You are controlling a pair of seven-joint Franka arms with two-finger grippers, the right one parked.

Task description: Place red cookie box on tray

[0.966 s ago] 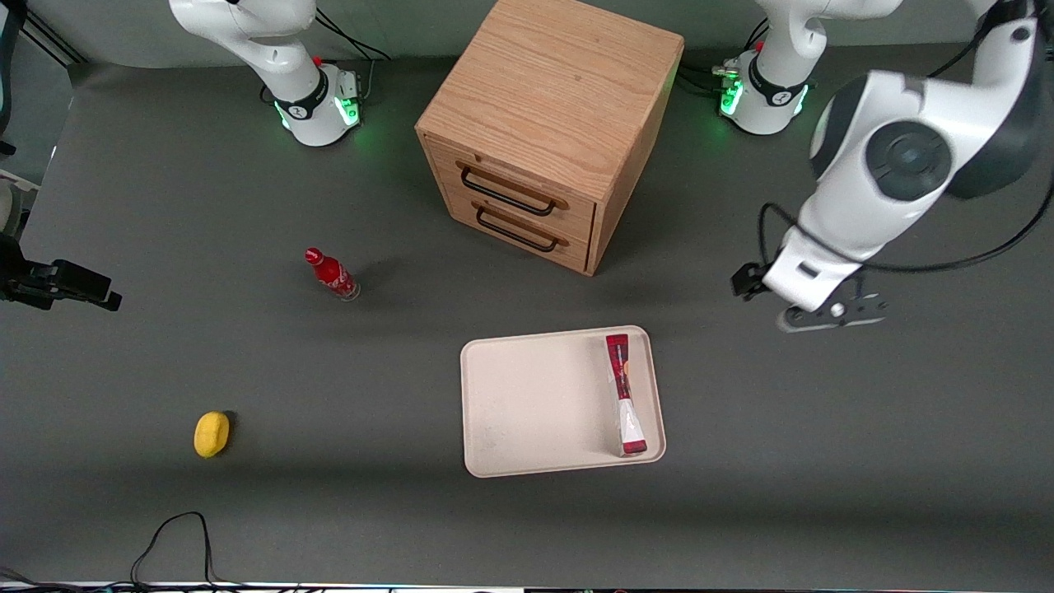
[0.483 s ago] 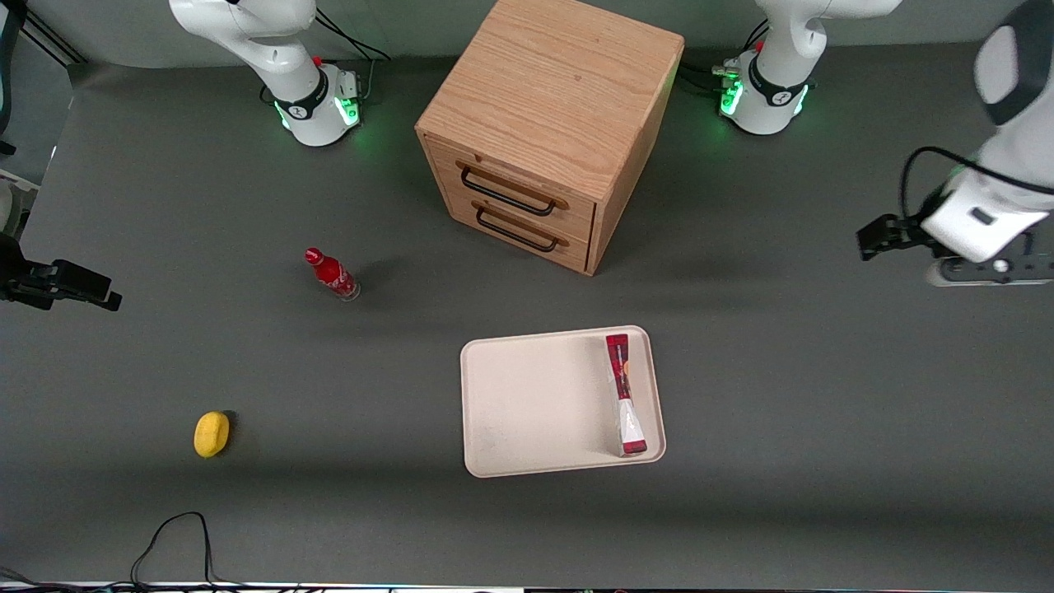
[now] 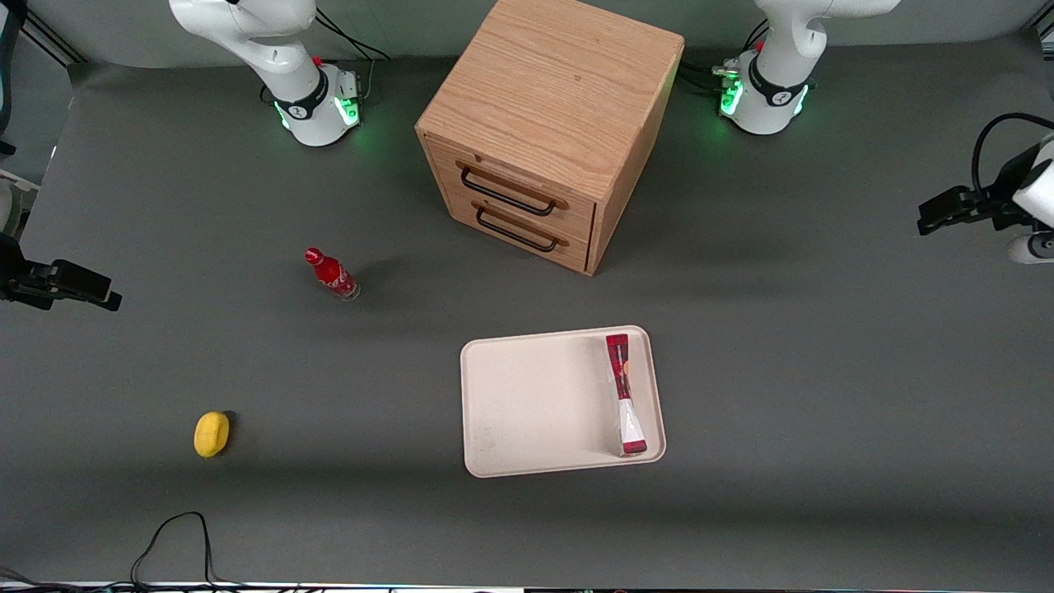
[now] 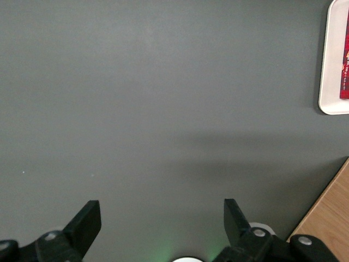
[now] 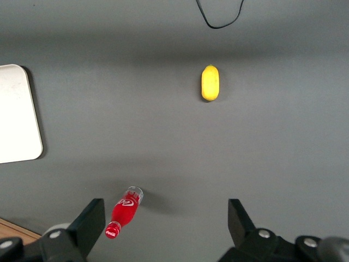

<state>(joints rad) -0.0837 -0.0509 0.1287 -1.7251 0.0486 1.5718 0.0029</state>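
Note:
The red cookie box (image 3: 625, 394) lies flat in the cream-white tray (image 3: 527, 403), along the rim on the working arm's side. Its end also shows in the left wrist view (image 4: 344, 65) with the tray's corner (image 4: 330, 82). My left gripper (image 3: 1033, 247) is high above the mat at the working arm's end of the table, well away from the tray. In the left wrist view the gripper (image 4: 161, 218) is open and empty, with only bare mat between its fingers.
A wooden drawer cabinet (image 3: 547, 123) stands farther from the front camera than the tray. A small red bottle (image 3: 331, 274) and a yellow lemon-like object (image 3: 212, 434) lie toward the parked arm's end. A black cable (image 3: 173, 539) lies near the front edge.
My left gripper has moved away from the tray toward the working arm's end of the table and farther from the front camera. The cookie box and tray have not moved.

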